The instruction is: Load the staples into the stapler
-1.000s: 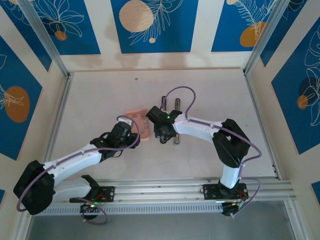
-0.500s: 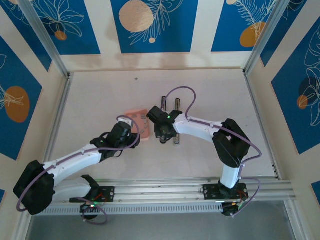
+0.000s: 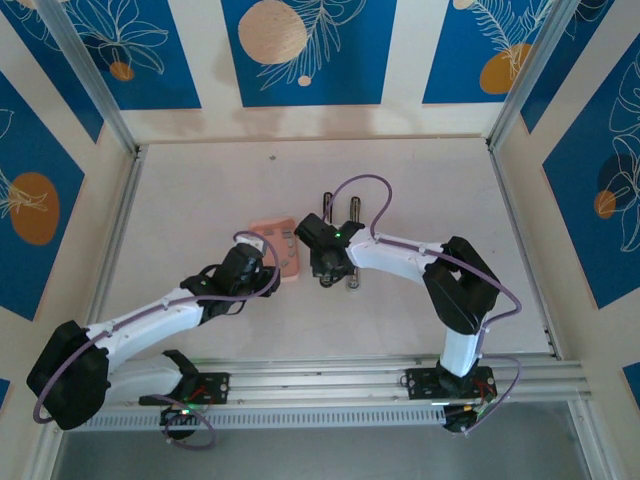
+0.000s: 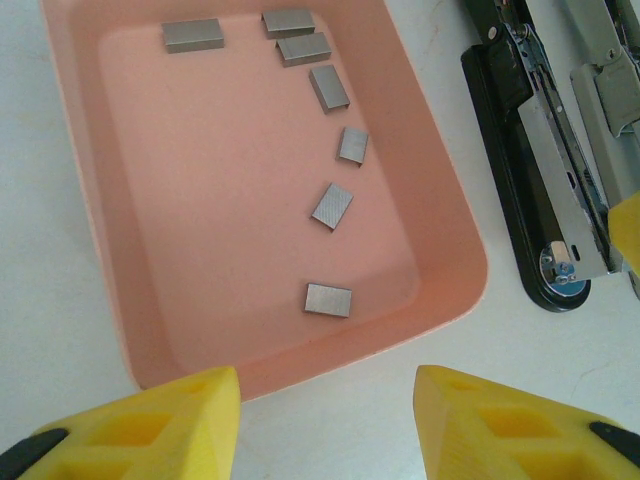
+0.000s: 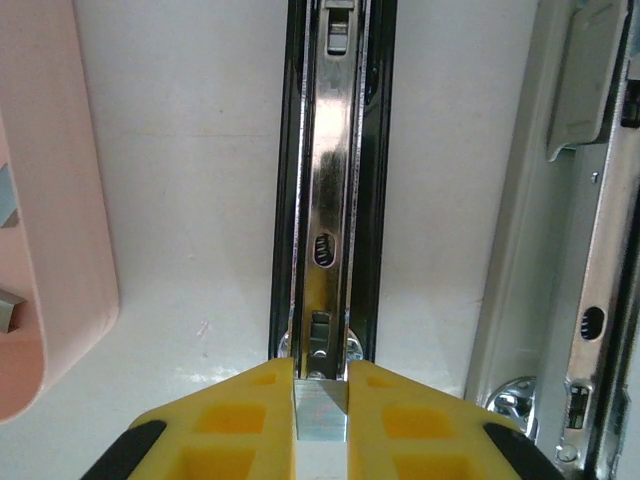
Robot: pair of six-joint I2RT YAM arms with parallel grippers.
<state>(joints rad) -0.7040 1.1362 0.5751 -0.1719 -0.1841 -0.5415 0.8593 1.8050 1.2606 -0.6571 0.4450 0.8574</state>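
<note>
Snugly between right jaws, staples (image 5: pixel 320 410).

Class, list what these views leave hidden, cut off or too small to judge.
- Top external: staples in the pink box too small to count; the right arm covers part of the stapler.
- Left wrist: stapler's far end cut by the top edge.
- Right wrist: the right gripper's fingers hide the held staple strip's sides.
</note>
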